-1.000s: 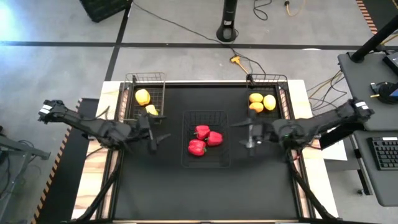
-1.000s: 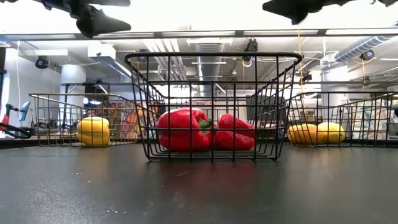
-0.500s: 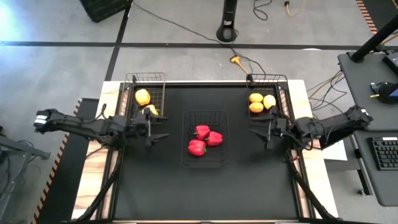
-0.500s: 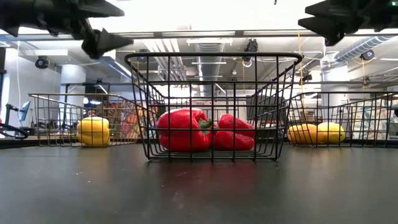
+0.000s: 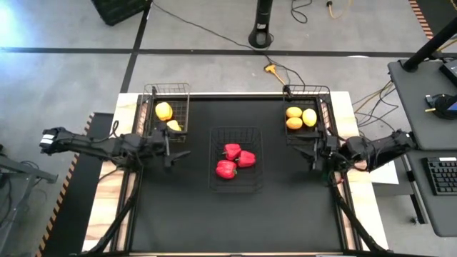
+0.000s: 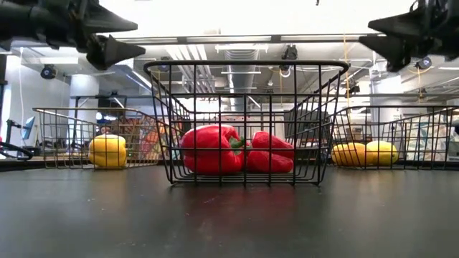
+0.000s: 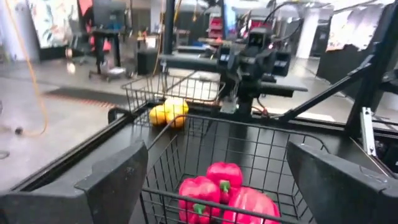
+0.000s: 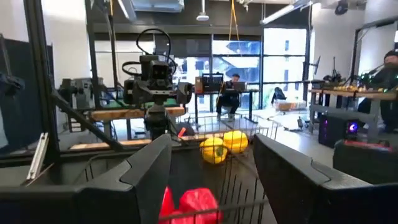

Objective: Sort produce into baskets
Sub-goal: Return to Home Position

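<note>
The counter (image 5: pixel 285 214) carried three baskets. The middle basket (image 5: pixel 212 160) held the red peppers (image 5: pixel 232 158), the left basket (image 5: pixel 171 85) the yellow peppers (image 5: pixel 164 111), and the right basket (image 5: pixel 307 88) what looked like three orange fruits (image 5: pixel 300 117). My left jaws and right jaws hung released and empty either side of the middle basket, each near its own side's basket.

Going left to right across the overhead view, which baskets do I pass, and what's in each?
The left basket holding two yellow peppers → middle basket holding three red peppers → right basket holding three orange-yellow fruits.
</note>
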